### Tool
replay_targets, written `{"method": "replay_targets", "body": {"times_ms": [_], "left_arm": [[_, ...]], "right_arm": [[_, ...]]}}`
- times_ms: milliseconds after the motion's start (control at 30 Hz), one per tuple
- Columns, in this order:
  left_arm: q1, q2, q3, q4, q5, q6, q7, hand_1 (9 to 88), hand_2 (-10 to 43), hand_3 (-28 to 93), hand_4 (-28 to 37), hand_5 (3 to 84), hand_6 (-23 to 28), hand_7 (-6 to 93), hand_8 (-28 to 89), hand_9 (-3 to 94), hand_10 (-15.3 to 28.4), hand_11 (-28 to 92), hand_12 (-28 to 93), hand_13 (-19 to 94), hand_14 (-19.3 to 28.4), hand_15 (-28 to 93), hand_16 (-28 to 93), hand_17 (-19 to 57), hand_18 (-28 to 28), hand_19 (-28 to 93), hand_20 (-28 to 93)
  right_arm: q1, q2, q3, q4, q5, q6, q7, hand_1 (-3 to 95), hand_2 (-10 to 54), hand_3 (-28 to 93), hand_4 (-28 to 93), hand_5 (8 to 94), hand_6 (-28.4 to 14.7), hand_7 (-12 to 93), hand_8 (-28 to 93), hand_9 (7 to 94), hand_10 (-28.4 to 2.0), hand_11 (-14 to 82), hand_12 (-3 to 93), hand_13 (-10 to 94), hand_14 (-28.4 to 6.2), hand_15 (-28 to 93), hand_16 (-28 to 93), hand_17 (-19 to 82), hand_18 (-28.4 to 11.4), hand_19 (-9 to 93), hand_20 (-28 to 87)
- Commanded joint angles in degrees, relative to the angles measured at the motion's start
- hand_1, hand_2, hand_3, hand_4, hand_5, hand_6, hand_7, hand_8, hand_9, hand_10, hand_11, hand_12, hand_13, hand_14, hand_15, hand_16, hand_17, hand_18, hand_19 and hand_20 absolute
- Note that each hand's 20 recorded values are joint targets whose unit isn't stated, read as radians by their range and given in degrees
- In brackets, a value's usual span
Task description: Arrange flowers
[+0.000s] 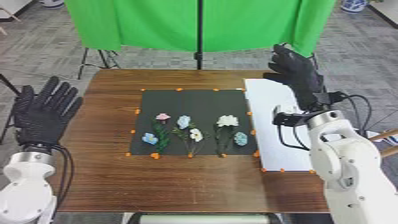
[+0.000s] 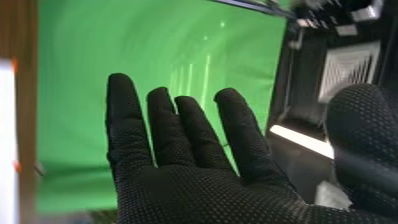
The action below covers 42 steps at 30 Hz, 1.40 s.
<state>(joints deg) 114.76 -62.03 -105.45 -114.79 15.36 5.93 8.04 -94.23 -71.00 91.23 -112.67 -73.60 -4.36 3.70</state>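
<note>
The right hand [image 1: 298,74] is found off the mat's [image 1: 178,103] far right corner, fingers [image 2: 163,132] extended and empty, the flowers [image 1: 227,121] laid leftward, stems [image 1: 161,138] mostly directed toward the mat's near edge.

Head view: bright, diffuse light falls fairly evenly on the table [image 1: 102,125]; the white sheet [image 1: 280,155] along its right edge is nearly featureless with brightness, the black mat [image 1: 187,98] dark and matte. Right wrist view: pale vertical streaks of glare mark the green cloth [image 1: 142,25]; a glowing white strip [image 2: 302,141] stands out against dim surroundings.
</note>
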Motion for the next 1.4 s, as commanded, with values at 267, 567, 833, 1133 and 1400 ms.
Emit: {"method": "replay_targets", "body": {"times_ms": [267, 567, 833, 1133, 1400], "left_arm": [[4.64, -5.2, -1.18, -1.21, -3.06, -1.29, 4.82, 21.3, 15.4, 69, -28.3, 35.8, 10.5, 1.7, -7, 30.5, 14.4, 8, 8, 22, 11.7, 13, -5, -0.6, 8.9, 16, 11], [6.09, -5.18, -1.01, -2.75, -4.94, -1.76, 6.9, 22.3, 14.9, 69, -28.3, 36.9, 8.0, 4.3, -7, 32.1, 12.7, 9, 8, 24, 10.9, 14, -5, -0.7, 9.7, 17, 12], [7.85, -5.02, -0.02, -5.43, -6.01, -0.74, 7.74, 22.6, 15.0, 70, -28.3, 38.2, 7.9, 5.9, -8, 33.0, 12.8, 10, 9, 25, 11.0, 15, -5, -0.7, 9.9, 17, 12], [7.96, -4.31, 0.53, -6.1, -5.96, -1.05, 8.46, 22.9, 14.9, 71, -28.3, 39.4, 7.8, 6.6, -8, 34.1, 12.7, 11, 9, 26, 11.1, 16, -5, -0.6, 10.1, 18, 12], [8.33, -5.14, 0.69, -4.31, -9.85, -1.7, 10.09, 22.9, 14.2, 72, -28.3, 39.8, 7.6, 7.2, -8, 35.2, 12.8, 12, 9, 26, 11.1, 17, -5, -0.7, 10.4, 18, 12]], "right_arm": [[-5.03, -7.37, 1.66, -4.25, 3.05, -3.78, -1.58, 11.8, 8.7, 75, -27, 33.1, -5.7, 7, -8, 32.0, -13.7, 1.8, 10.3, 27, -13.7, 6, 18, 16, -17.4, 26, 19], [-6.72, -8.49, 3.55, -4.87, 4.81, -6.04, -0.14, 11.8, 8.9, 75, -27, 35.9, -5.9, 6, -9, 32.4, -13.6, 1.8, 10.1, 27, -13.8, 6, 17, 16, -17.7, 26, 19], [-7.68, -9.28, 4.07, -4.42, 7.05, -5.58, 0.56, 11.8, 8.9, 75, -26, 37.9, -5.9, 7, -8, 33.1, -13.6, 2.1, 10.2, 28, -13.6, 6, 17, 15, -17.8, 26, 19], [-7.8, -8.37, 4.89, -4.75, 7.45, -5.13, -0.78, 11.9, 8.8, 75, -26, 38.5, -5.8, 7, -9, 33.6, -13.7, 2.3, 10.2, 28, -13.8, 6, 17, 15, -18.1, 27, 19], [-8.7, -9.02, 5.05, -5.1, 12.84, -6.26, 1.16, 11.6, 9.8, 74, -27, 39.0, -5.6, 7, -8, 34.0, -13.7, 2.4, 10.3, 29, -13.9, 7, 17, 15, -18.2, 27, 19]]}}
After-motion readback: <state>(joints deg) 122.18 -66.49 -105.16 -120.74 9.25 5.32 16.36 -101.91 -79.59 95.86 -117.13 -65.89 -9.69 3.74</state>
